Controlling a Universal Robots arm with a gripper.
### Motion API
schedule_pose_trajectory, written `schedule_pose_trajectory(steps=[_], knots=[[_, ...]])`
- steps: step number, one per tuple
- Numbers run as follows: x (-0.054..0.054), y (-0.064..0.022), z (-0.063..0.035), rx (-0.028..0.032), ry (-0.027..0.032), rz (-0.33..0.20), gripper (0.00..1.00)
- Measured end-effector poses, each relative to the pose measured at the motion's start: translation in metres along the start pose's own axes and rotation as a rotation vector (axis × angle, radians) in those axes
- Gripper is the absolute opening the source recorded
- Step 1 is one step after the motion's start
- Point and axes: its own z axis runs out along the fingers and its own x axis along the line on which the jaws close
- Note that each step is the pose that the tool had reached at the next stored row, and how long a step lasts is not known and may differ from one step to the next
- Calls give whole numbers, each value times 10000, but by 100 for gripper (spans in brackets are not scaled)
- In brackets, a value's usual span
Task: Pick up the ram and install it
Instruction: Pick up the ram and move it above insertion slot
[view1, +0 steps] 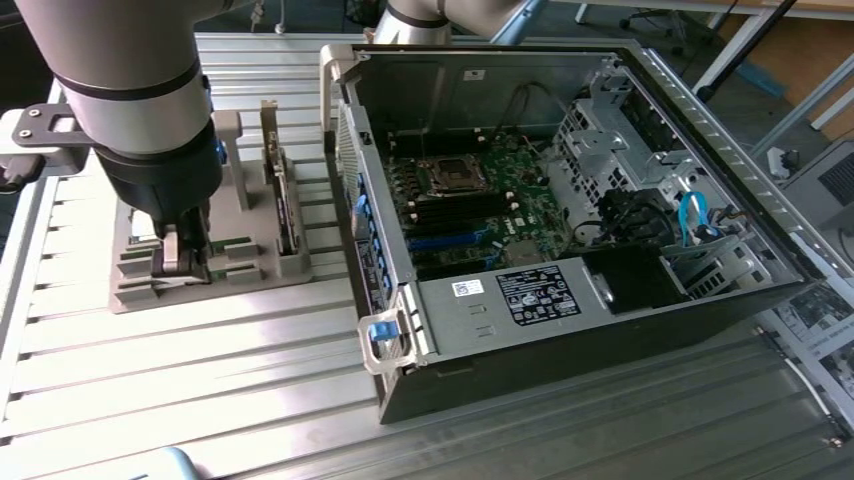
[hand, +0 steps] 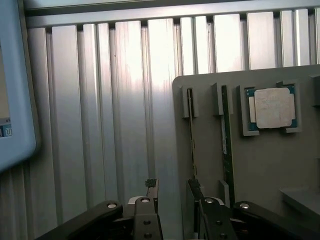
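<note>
Standing on its long edge in a slot of the grey holder (view1: 254, 278), the ram (view1: 283, 200) is on the exterior view's left of the open computer case (view1: 400, 300), with a narrow strip of bare desk (view1: 200, 380) between holder and case. From the wrist camera I see the ram (hand: 228, 150) edge-on, dark green with a white sticker on its face whose print I cannot read. A second, thinner stick (hand: 191, 135) stands in the neighbouring slot, and a square silver processor (hand: 272, 107) lies in a recess on the ram's other side.

The gripper (view1: 180, 262) hangs low over the holder, apart from the ram. Its fingers (hand: 151, 200) are part open, with nothing held between them. In the wrist view one finger is over bare desk slats and the other over the holder (hand: 270, 165), close to the thinner stick's end.

Around the holder the slatted desk (hand: 125, 100) lies bare towards the near edge, so I have open room there. The case is walled on all sides, open on top, with a blue latch (view1: 383, 335) on its rim. Inside it, a white sticker (view1: 467, 288) and a black label (view1: 541, 295) carry print too small for me to read.
</note>
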Motion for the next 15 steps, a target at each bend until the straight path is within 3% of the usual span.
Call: schedule_pose_trajectory(steps=[15], knots=[[-65, 13, 60, 2, 26, -9, 36]])
